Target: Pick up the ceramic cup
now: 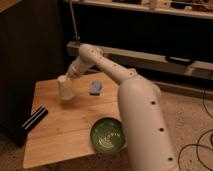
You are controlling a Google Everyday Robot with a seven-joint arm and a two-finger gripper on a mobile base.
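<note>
Jaws of the gripper clasp the ceramic cup (tilted, above the table).

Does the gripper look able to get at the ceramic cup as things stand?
Probably yes: the gripper is already at the ceramic cup on the far left of the wooden table, with nothing between them. The green bowl and black object sit well apart.

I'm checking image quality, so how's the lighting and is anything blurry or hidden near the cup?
Camera view: dim, warm light, dark background, soft focus throughout; the gripper at the ceramic cup is a pale blur; the arm hides the table's right side.
</note>
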